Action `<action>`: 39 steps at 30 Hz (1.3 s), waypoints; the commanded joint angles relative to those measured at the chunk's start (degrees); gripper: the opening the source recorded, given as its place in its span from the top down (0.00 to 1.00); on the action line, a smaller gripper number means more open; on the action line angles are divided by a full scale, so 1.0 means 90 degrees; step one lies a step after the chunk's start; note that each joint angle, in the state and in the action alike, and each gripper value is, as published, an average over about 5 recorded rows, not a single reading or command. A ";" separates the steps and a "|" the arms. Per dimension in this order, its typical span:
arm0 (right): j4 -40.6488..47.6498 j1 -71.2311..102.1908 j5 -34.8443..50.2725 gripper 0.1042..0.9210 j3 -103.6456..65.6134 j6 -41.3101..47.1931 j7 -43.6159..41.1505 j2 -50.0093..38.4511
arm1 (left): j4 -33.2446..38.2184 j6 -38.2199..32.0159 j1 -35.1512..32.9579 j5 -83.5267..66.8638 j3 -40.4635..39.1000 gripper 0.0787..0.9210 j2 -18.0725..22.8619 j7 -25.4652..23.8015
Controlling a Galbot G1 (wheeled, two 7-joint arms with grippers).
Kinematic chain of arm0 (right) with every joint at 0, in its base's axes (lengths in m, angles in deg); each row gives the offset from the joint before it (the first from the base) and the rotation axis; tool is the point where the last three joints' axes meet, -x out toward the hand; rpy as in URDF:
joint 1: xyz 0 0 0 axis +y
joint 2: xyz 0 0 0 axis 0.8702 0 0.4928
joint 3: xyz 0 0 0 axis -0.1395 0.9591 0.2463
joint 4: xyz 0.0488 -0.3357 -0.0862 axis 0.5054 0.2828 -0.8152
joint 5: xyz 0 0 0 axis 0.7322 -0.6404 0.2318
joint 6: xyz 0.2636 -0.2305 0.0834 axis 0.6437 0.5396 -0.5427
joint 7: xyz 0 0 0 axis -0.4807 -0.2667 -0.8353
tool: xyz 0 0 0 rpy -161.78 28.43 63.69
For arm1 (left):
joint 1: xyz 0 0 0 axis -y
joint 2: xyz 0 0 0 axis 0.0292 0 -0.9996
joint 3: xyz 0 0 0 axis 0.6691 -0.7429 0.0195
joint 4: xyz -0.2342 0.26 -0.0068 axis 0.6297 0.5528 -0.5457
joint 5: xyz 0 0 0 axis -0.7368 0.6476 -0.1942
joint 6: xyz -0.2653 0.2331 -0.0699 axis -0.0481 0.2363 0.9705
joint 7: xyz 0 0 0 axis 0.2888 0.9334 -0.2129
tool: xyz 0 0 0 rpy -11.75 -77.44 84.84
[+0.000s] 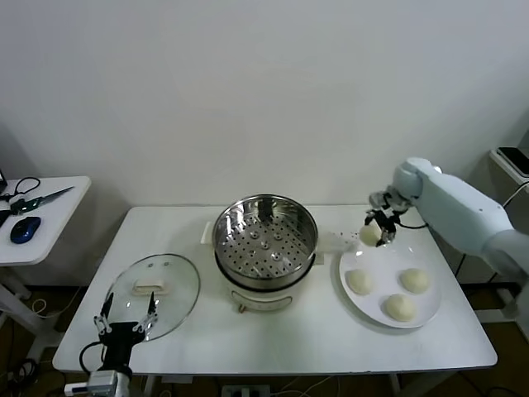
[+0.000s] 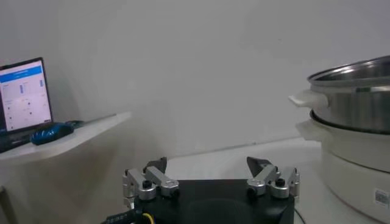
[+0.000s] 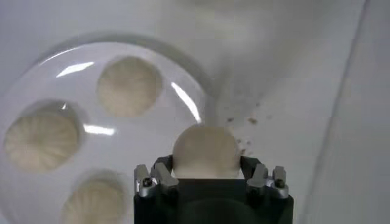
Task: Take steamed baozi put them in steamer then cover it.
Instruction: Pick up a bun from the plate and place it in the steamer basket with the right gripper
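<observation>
Baozi: three on the plate, one clamped in the right end effector.

Near the frame's lower left, the left end effector (image 1: 126, 321) hangs with fingers apart at the table (image 1: 273, 343) front edge, just before the cover (image 1: 154, 285) lying flat. Lower right, three steamed baozi (image 1: 401, 307) rest on the white plate (image 1: 430, 310). Centre, the steamer (image 1: 264, 241) stands uncovered. Farther right, the right end effector (image 1: 382, 225) grips a fourth bun (image 3: 205, 150), raised above the plate's far rim.

One cream baozi (image 3: 204, 150) lifted, three on the plate (image 1: 430, 306); steamer (image 1: 265, 236) seemingly empty.
</observation>
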 commanded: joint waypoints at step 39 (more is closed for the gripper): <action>-0.0083 0.0174 -0.3227 0.26 0.0647 -0.3009 0.0739 0.3156 | -0.0004 0.0076 -0.0078 -0.0116 0.0007 0.12 -0.0031 -0.0005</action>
